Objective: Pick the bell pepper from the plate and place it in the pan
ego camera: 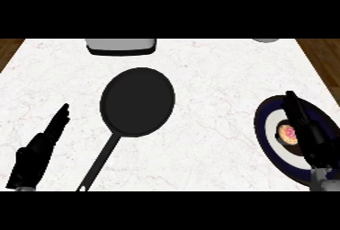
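A black pan (137, 101) lies in the middle of the white counter, its long handle (100, 164) pointing toward the lower left. At the right edge sits a round plate (268, 134) with a dark blue rim and white centre. On it lies the bell pepper (287, 133), a small yellow and pink piece, partly hidden. My right hand (306, 128) stretches over the plate with straight fingers, lying right beside the pepper. My left hand (41, 148) rests open at the lower left, fingers pointing up, left of the pan handle.
A grey and black appliance (122, 46) stands at the counter's far edge, behind the pan. A pale round object (267, 40) shows at the far right edge. Wooden floor borders the counter on both sides.
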Tool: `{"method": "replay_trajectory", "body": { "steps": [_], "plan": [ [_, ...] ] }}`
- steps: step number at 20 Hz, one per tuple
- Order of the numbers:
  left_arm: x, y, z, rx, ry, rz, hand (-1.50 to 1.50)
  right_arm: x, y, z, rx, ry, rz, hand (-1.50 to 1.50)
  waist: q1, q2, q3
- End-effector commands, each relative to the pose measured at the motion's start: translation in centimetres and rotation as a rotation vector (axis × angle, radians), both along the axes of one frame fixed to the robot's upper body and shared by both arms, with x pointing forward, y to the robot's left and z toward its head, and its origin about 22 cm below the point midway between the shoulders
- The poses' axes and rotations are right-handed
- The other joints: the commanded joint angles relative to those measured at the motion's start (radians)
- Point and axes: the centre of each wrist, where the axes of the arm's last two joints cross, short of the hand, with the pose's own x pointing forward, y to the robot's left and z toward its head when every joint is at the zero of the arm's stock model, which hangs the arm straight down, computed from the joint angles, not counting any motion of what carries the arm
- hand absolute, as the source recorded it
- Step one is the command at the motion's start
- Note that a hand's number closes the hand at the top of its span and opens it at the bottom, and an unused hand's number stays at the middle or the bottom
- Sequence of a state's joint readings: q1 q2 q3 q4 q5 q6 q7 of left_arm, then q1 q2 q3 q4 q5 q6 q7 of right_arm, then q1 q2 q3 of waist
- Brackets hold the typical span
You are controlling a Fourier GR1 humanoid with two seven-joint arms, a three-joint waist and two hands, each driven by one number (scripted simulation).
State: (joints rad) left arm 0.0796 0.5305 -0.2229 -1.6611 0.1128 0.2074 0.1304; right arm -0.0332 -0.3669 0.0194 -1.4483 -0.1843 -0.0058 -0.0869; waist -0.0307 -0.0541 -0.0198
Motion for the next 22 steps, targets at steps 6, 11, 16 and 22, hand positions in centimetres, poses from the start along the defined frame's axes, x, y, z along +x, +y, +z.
{"method": "replay_trajectory", "body": {
  "steps": [6, 11, 16, 22],
  "plan": [
    [0.2, 0.1, -0.5, 0.036, -0.055, 0.069, 0.00, 1.6, -10.0, 8.6, 0.152, -0.247, -0.674, -1.50, 0.011, 0.051, 0.018],
    [-0.3, 0.5, -0.9, -0.005, 0.009, 0.109, 0.00, -6.4, -14.5, 2.5, 0.009, 0.112, -1.171, -1.50, -0.041, 0.046, 0.015],
    [-1.6, 0.0, -1.9, 0.007, 0.009, 0.091, 0.00, -11.1, -14.3, 4.9, -0.336, 0.363, -1.022, -1.50, -0.002, 0.048, 0.014],
    [0.1, -1.5, -2.6, -0.016, -0.002, 0.068, 0.00, -10.0, -13.1, 11.6, -0.455, 0.537, -0.827, -1.50, 0.011, 0.054, 0.016]
  ]
}}
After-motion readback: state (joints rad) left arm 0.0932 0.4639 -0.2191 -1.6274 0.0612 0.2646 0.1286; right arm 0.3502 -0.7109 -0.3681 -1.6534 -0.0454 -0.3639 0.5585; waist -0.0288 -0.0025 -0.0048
